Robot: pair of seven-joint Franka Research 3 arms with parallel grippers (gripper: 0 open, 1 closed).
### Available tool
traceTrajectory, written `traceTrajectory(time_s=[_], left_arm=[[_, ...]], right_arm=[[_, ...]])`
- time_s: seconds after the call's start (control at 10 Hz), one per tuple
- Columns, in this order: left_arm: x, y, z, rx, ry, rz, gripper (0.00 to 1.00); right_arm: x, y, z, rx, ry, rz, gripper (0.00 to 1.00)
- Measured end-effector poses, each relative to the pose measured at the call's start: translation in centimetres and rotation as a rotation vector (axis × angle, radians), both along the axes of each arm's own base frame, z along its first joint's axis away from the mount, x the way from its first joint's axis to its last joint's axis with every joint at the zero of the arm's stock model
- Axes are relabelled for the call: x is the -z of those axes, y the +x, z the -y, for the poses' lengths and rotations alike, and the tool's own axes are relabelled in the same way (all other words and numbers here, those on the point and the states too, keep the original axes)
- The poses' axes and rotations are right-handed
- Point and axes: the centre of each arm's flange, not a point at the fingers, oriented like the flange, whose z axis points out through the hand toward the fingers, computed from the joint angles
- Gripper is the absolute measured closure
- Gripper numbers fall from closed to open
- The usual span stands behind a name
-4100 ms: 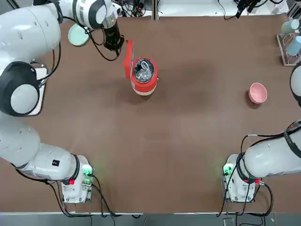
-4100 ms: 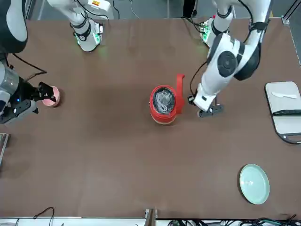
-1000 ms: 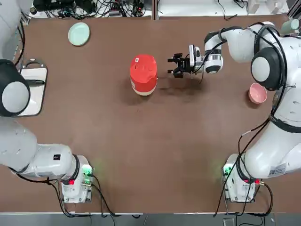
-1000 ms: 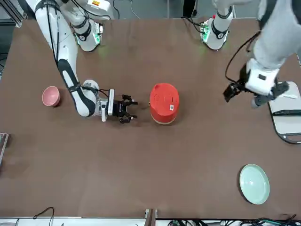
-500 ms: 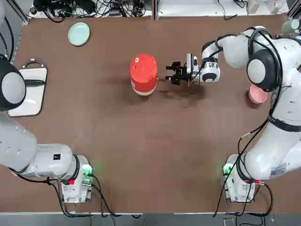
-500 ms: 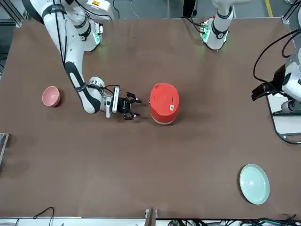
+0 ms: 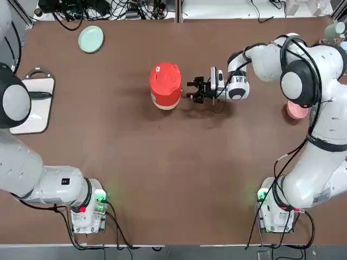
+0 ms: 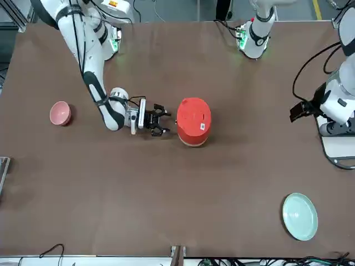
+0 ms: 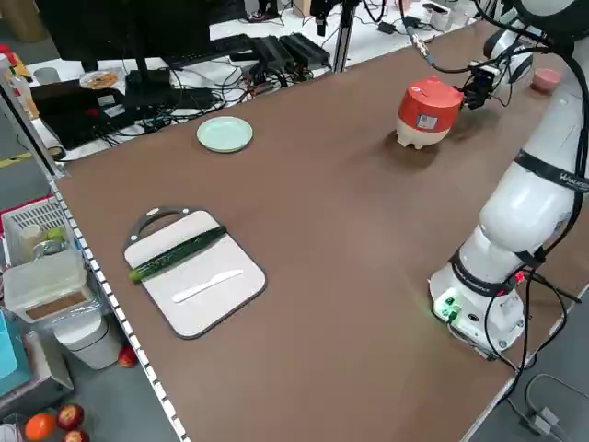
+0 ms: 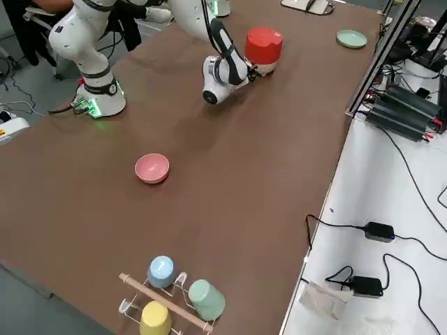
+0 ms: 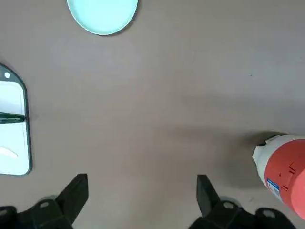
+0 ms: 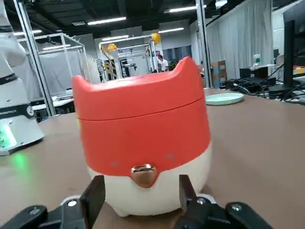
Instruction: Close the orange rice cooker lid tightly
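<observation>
One orange rice cooker [image 7: 165,86], its lid [image 7: 165,76] down, faces one spread right gripper [image 7: 193,90].

The right tool [image 7: 191,90] sits just beside the orange rice cooker [image 7: 165,86].

Left gripper [image 11: 140,193] hovering with jaws spread above brown worktop [image 11: 157,95], pale green plate [image 11: 102,14], cutting board [image 11: 14,133], orange rice cooker [image 11: 281,164] showing at edges.

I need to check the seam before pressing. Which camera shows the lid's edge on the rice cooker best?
The right wrist view: the lid fills the picture side-on, its seam visible along the cooker. Top and front views show only the lid's dome from above; both side views show it small; the left wrist view cuts it off.
</observation>
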Motion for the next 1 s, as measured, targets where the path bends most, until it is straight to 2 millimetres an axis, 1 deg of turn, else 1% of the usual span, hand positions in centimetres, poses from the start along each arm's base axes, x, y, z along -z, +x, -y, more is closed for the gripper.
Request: traceTrajectory(time_s=[0.2,0.4,0.8,1.0], left_arm=[[-1.1,0.1,-0.3,0.007,-0.002,0.024,0.0],[-2.1,0.1,-0.7,0.001,-0.003,0.044,0.0],[-2.0,0.1,-0.3,0.008,-0.003,0.042,0.0],[-1.3,0.2,0.2,0.017,-0.003,0.029,0.0]], right_arm=[[0.0,-0.1,0.0,0.006,0.002,0.004,0.29],[0.0,-0.4,-0.5,0.006,0.006,0.003,0.29],[0.0,-1.1,-1.6,-0.012,0.006,0.017,0.29],[0.0,-1.2,-1.7,-0.007,0.008,0.019,0.29]])
